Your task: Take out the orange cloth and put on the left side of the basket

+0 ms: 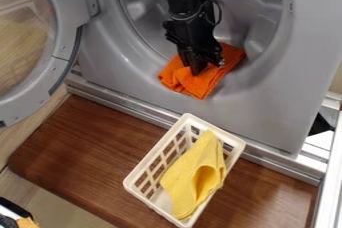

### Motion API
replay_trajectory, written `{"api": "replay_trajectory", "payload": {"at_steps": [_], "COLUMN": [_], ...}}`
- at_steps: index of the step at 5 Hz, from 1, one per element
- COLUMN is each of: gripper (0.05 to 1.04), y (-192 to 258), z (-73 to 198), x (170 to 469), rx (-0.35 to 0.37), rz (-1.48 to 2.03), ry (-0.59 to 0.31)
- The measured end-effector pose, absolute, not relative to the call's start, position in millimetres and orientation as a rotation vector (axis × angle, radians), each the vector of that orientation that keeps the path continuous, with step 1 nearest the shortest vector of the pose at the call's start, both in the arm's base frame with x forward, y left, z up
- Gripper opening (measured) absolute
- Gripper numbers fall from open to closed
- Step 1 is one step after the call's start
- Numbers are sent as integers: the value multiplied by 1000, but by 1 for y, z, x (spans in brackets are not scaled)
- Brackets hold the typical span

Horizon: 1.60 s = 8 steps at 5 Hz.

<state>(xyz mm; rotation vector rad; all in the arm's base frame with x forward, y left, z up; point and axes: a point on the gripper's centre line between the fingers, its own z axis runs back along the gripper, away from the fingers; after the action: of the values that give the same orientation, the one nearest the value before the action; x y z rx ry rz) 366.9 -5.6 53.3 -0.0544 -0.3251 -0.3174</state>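
Cream lattice basket (pixel 157 149) on wooden board (pixel 87 147), close below drum mouth (pixel 257 74) for short carry. Yellow cloth (pixel 190 172) along basket's right, leaving left for newcomer. Orange cloth (pixel 204 84) bunched at mouth's lower lip. Gripper (pixel 204 68) angled down into folds, positioned for lifting — gripping or loose, cannot tell. Round door (pixel 65 32) swung aside — access.

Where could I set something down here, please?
The wooden board below the washer is bare left of the basket, with a smaller patch to its right. The washer's opening is crowded by the gripper and orange cloth.
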Motion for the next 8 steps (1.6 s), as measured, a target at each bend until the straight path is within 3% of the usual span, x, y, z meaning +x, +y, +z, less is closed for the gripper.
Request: {"api": "replay_trajectory", "payload": {"at_steps": [1,2,3,4,6,8], "gripper": [59,59,59,59,59,59], "y": [-4,8,23,43,83,95], "z": [69,95,104,96,52,-2], "x": [353,324,293,264,229,233], "rx": [-40,-2,15,18,29,3], "rz": [-297,-214,-137,-48,101,128], "ry": [-338,-374,-384,-413,-377,-425]}}
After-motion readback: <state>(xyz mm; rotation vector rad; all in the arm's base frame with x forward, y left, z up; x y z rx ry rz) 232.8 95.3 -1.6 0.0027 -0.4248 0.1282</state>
